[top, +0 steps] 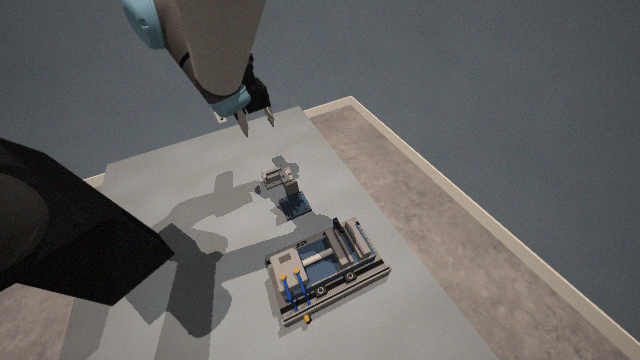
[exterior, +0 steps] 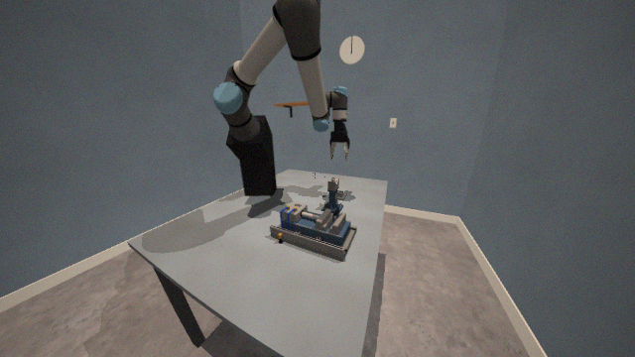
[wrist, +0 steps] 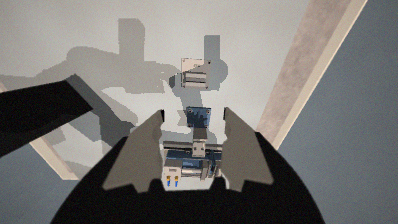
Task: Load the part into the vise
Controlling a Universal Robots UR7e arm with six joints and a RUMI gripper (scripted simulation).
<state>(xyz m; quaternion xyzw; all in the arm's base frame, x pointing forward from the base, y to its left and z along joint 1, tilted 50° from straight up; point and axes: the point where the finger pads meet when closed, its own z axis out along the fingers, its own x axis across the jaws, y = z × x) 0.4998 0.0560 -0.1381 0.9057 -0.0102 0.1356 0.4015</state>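
Note:
The part [wrist: 195,79] lies on the pale infeed plate [wrist: 189,63] at the far end of the table; a band like a slot runs along its top face. My gripper [top: 260,130] [exterior: 339,159] [wrist: 194,109] is open and empty, fingers pointing down, high above the table. The V-block [top: 291,187] [exterior: 333,185] [wrist: 199,146] stands on a blue foot between plate and vise, with nothing seen in it. The vise [top: 320,274] [exterior: 308,229] is open and empty, with its fixed jaw [top: 357,240] [exterior: 339,224] opposite the rod-side jaw [top: 337,247] [exterior: 324,218]. The work stop is too small to tell.
The air cylinder's housing [top: 287,265] carries two blue hoses [top: 302,287] with orange fittings. The black robot pedestal [top: 100,260] [exterior: 258,164] stands on the table's other side. The V-block's post rises between the infeed plate and the vise. The table's long edge runs close beside the vise.

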